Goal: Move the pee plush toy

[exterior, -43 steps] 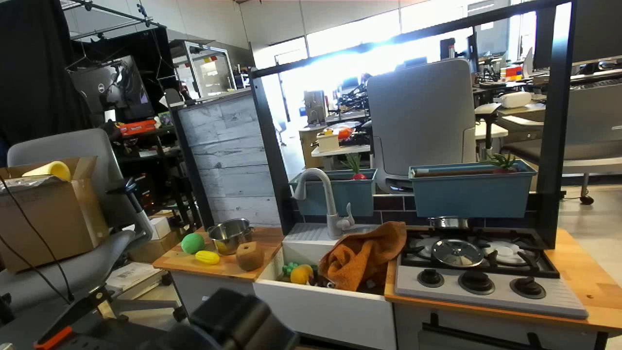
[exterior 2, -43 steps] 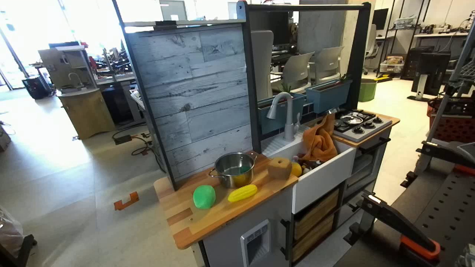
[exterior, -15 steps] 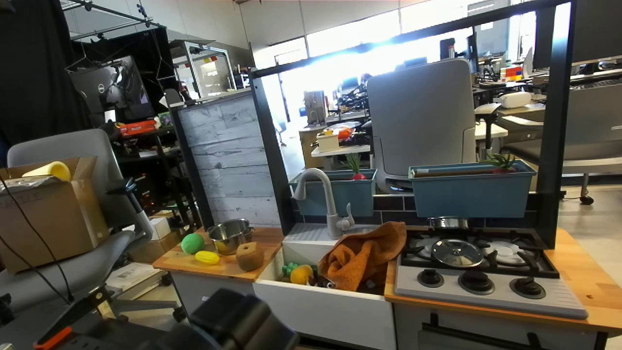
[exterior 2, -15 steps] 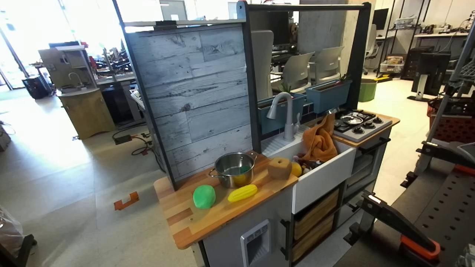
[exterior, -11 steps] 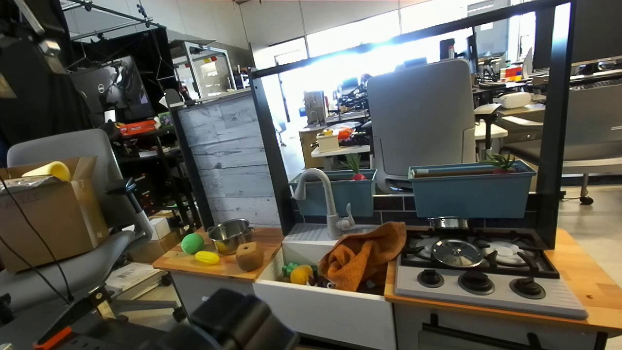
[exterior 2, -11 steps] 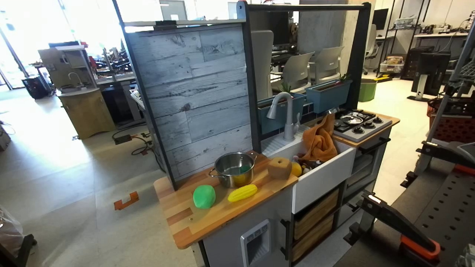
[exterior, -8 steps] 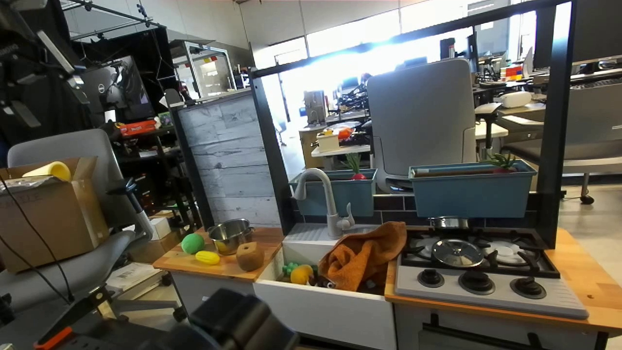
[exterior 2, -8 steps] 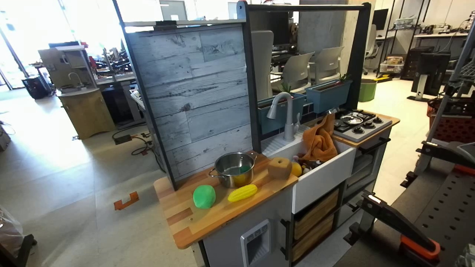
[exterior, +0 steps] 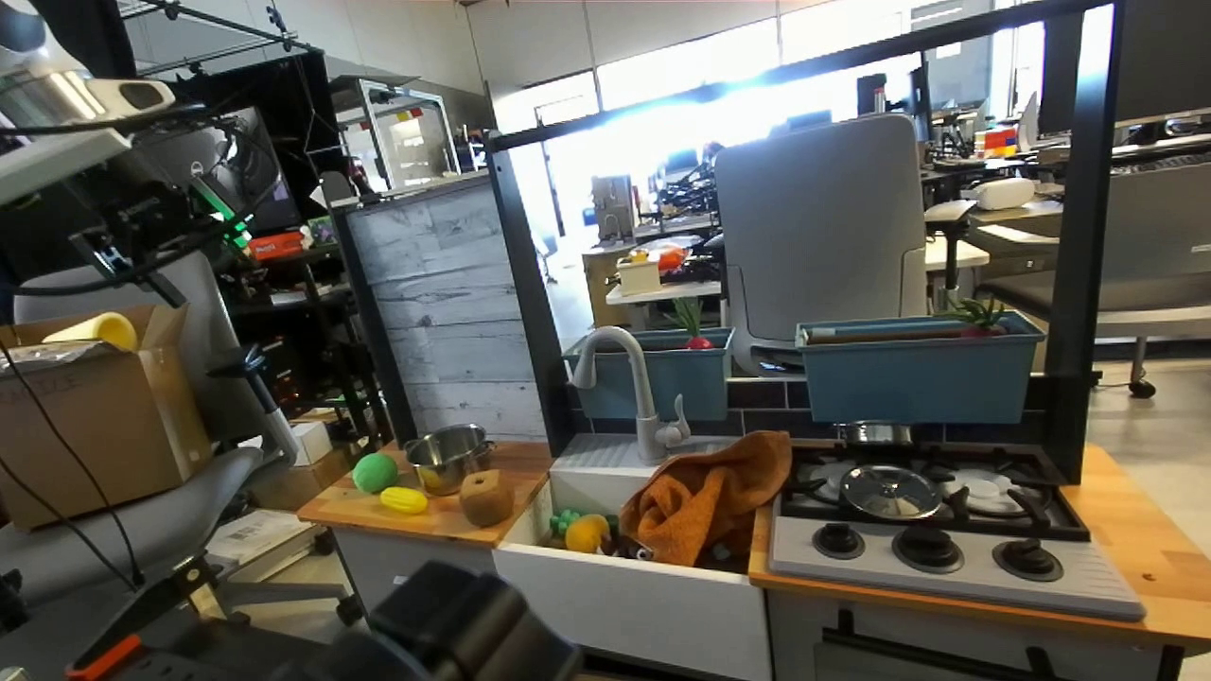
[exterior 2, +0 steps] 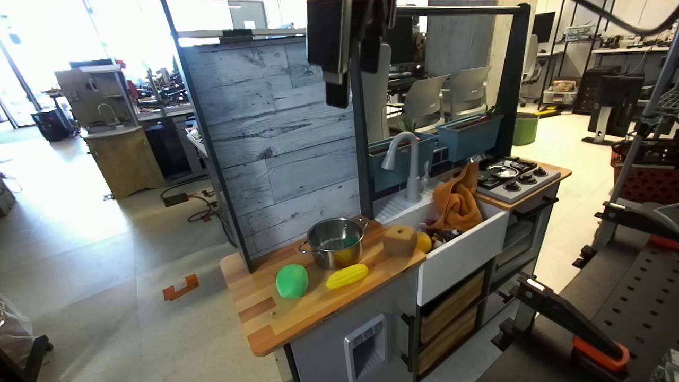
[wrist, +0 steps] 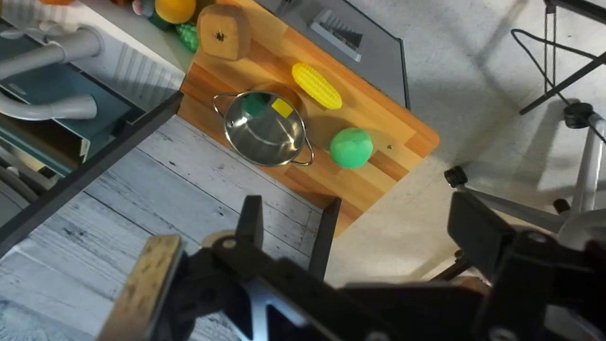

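The pee plush toy is a bright green round lump [exterior: 376, 474] on the wooden counter [exterior: 435, 530], left of the yellow corn and near the metal pot. It also shows in an exterior view [exterior 2: 292, 281] and in the wrist view [wrist: 351, 148]. My gripper [wrist: 357, 218] is open, with wide-apart fingers and nothing between them. It hangs high above the counter, at the upper left in an exterior view [exterior: 132, 270] and at the top in an exterior view [exterior 2: 353, 79]. The toy is well away from the fingers.
A metal pot [exterior 2: 335, 252] holding something green and yellow, a yellow corn [exterior 2: 347, 276] and a brown block [exterior 2: 400, 241] share the counter. The plank wall [exterior 2: 286, 132] rises behind. Right are the sink [exterior 2: 461, 254] with an orange towel [exterior 2: 459, 204], faucet [exterior 2: 408, 164] and stove [exterior 2: 512, 180].
The arm and gripper have come into view from the upper left in an exterior view and from the top in an exterior view. The toy and the counter items have not moved.
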Available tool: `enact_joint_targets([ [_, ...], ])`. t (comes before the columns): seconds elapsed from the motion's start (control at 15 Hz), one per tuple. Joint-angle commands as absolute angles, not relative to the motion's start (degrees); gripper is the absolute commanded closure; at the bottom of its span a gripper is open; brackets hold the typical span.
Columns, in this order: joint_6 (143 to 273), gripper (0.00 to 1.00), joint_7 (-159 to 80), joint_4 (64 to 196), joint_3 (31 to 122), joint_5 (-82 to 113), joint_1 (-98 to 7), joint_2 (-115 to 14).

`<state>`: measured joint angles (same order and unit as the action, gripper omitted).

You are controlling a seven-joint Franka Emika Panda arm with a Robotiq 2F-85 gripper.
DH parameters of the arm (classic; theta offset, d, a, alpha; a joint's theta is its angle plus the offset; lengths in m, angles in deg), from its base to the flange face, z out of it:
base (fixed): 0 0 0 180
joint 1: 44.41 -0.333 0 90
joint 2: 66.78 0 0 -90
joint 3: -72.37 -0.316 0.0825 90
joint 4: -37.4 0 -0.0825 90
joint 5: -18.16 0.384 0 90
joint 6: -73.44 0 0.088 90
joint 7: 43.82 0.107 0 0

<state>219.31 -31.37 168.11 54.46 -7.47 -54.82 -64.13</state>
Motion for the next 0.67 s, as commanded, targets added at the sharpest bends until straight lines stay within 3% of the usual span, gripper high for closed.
enact_joint_targets([
  [0.0,218.8,0.0,-39.9,158.5,57.3,-2.4,-55.6,-53.3],
  [0.6,219.3,0.0,-47.9,140.6,62.3,-3.6,-62.7,-29.7],
])
